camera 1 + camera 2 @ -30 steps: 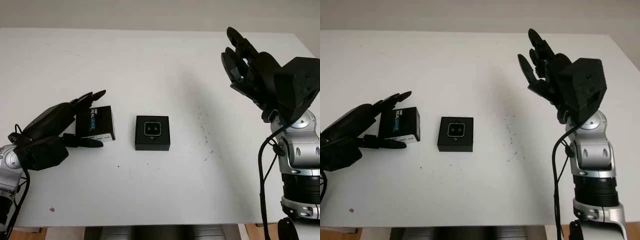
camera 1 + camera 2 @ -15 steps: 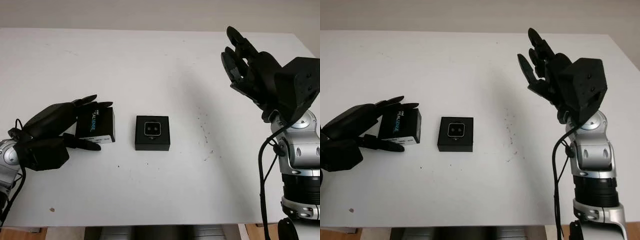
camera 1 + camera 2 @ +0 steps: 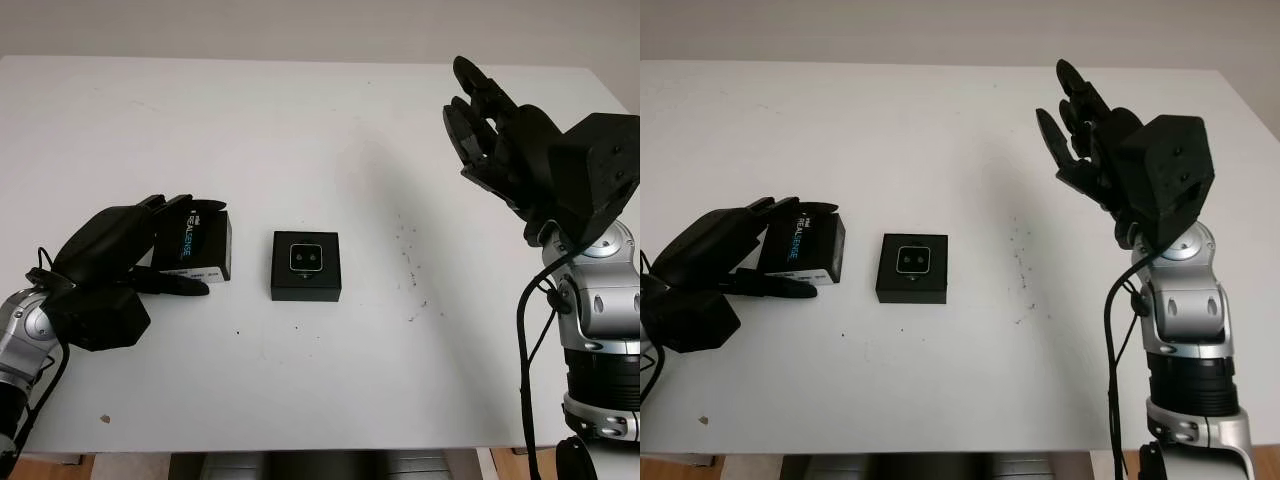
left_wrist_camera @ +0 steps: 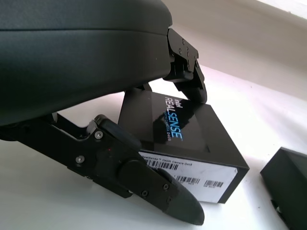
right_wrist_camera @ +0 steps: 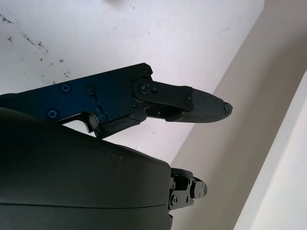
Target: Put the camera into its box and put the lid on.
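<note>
Currently, one camera (image 3: 306, 258) sits seated in one open black box (image 3: 305, 266) at the centre of the frame, on the white table (image 3: 320, 130); judged from this, the first step is done. One lid (image 3: 192, 243), black with REALSENSE lettering, lies just to the left of the box and apart from it; fitting it is what remains.

Left hand (image 3: 120, 250), count one: at middle left of the frame, fingers (image 4: 187, 79) curved over the lid's top and thumb (image 4: 144, 184) along its labelled side, touching it in what looks like a forming grasp, the lid not lifted off the table.

Right hand (image 3: 495, 130), count one: raised at upper right of the frame, well apart from box and lid, open and holding nothing
</note>
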Robot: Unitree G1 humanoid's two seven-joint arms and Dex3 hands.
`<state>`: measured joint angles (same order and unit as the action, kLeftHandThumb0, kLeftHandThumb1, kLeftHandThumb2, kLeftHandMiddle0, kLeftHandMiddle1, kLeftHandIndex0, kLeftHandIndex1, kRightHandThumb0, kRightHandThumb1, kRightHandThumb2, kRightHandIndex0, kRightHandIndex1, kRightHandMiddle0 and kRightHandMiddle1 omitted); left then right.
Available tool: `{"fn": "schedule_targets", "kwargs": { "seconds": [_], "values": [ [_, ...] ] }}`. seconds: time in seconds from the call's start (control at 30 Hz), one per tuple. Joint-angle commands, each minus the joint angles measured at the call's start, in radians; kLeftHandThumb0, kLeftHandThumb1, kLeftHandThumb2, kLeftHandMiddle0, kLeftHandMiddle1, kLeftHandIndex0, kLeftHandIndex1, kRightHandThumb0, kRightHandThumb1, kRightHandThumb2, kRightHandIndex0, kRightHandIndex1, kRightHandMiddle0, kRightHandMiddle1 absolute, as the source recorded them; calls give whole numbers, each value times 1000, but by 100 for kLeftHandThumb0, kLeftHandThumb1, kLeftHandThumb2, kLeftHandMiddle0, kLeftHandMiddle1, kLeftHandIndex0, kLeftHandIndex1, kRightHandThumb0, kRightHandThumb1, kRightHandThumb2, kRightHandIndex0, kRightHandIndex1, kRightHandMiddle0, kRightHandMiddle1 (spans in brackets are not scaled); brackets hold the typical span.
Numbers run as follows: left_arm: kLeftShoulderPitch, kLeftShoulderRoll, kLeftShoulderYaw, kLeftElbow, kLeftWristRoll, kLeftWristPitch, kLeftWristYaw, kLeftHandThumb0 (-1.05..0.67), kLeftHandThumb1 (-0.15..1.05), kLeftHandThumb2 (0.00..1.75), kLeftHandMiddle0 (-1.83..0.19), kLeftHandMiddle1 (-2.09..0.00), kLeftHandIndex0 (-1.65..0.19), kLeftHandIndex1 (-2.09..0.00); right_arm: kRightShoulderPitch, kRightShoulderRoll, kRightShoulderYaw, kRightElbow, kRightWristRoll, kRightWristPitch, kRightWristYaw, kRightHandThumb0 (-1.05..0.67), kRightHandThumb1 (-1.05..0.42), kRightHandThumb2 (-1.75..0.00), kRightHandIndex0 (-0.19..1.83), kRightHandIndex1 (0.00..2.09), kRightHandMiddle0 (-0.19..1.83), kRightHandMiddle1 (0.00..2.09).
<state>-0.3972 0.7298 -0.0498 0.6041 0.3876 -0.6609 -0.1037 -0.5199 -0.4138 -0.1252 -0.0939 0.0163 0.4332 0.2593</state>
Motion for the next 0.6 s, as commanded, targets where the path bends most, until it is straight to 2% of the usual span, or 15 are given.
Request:
{"fn": "schedule_targets", "kwargs": {
  "seconds": [0.0, 0.2, 0.37, 0.57],
  "values": [
    [1, -15, 4, -14, -32, 14, -24, -9, 97, 5, -30, -128, -30, -127, 4, -6, 3, -18, -1, 4, -1, -65, -105, -55, 4, 6, 1, 7],
    [-5, -26, 28, -77, -153, 86, -131, -10, 97, 5, -29, -134, -28, -132, 6, -9, 11, -24, -13, 14, -6, -67, -105, -54, 4, 6, 3, 8],
    [-24, -31, 45, -112, -182, 102, -149, -13, 94, 5, -33, -132, -32, -131, 7, 1, 2, -21, 1, 20, -3, -66, -105, -54, 4, 6, 3, 7],
    [-52, -36, 66, -198, -268, 207, -235, -12, 94, 5, -30, -134, -31, -133, 9, 23, -1, -9, 20, 19, -17, -68, -105, -52, 3, 5, 3, 7]
  ]
}}
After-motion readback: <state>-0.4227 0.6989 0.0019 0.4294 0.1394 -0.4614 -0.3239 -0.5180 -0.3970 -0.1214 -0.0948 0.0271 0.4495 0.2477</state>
